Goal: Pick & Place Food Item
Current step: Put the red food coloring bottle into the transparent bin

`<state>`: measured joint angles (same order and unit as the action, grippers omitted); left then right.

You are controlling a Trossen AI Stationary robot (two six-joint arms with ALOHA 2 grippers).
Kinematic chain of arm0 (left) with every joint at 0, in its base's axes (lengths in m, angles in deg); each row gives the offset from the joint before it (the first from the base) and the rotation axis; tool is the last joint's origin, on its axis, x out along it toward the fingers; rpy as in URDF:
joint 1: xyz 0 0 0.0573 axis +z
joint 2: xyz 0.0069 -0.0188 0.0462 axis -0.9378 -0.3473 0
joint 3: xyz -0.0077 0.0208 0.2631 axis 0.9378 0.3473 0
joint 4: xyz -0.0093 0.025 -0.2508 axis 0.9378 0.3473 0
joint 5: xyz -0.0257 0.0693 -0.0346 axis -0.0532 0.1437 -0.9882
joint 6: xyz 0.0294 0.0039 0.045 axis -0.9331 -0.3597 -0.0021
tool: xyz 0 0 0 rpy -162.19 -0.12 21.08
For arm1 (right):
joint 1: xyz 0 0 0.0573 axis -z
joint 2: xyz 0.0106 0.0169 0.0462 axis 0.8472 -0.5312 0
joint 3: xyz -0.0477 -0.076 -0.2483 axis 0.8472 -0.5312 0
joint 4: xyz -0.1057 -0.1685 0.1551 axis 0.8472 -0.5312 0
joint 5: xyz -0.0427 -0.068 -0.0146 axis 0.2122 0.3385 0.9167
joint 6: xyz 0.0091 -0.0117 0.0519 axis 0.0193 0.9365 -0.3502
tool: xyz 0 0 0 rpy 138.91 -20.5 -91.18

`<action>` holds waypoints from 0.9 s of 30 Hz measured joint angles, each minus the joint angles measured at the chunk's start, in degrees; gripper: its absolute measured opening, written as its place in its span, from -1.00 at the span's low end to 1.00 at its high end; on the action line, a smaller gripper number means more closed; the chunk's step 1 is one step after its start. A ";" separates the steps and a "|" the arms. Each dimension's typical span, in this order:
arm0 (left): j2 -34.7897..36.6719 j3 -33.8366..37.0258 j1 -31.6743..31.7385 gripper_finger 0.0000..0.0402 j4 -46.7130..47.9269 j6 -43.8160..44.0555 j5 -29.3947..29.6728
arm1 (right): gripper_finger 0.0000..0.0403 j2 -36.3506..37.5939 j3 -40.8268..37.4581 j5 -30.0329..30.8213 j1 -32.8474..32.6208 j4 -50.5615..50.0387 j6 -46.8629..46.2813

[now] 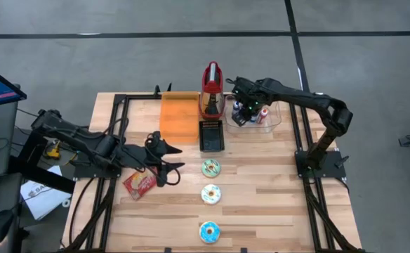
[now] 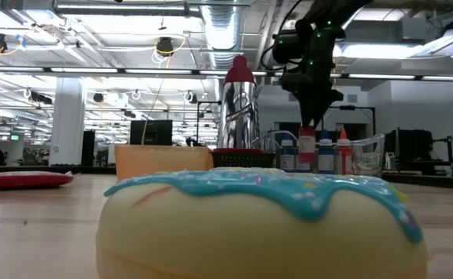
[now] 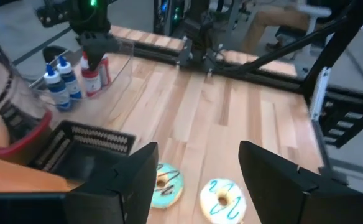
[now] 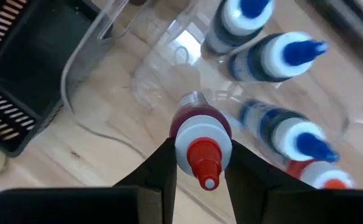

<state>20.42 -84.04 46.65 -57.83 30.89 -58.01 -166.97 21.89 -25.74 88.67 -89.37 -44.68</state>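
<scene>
The food item, a flat red packet (image 1: 139,184), lies face up on the table near its left edge; the low view shows it edge-on (image 2: 21,180). My left gripper (image 1: 179,158) hovers open just to the right of it, with nothing between its fingers (image 3: 197,162). My right gripper (image 1: 241,112) is at the far side, pointing down into a clear tub (image 1: 269,121), and is shut on a red-capped bottle (image 4: 200,146). Blue-capped bottles (image 4: 281,56) stand beside it in the tub. My right gripper pinches the red-capped bottle at its white collar (image 4: 191,134), just under the red nozzle, between its two fingers (image 4: 153,177). The fingers come from above, pointing down. The bottle stands upright inside the clear tub; whether its base rests on the tub floor I cannot tell.
Three iced donuts (image 1: 210,167) (image 1: 210,194) (image 1: 210,231) lie in a row down the table's middle. An orange board (image 1: 179,116), a black basket (image 1: 211,135) and a red-topped steel appliance (image 1: 213,88) stand at the far middle. Bare wood lies to the right of the donuts.
</scene>
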 joint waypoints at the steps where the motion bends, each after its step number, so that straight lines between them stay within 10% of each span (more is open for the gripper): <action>1: 0.02 0.64 -0.04 0.11 -1.51 0.00 0.02 | -0.51 0.00 -0.48 -0.02 -0.04 0.50 -0.38; 27: 0.02 2.94 -0.06 0.09 -5.79 0.92 0.04 | -0.52 0.00 -2.66 -0.43 0.18 4.11 -9.25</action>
<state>20.44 -81.10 46.59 -63.62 31.81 -57.96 -166.97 19.22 -26.17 88.85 -85.26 -53.93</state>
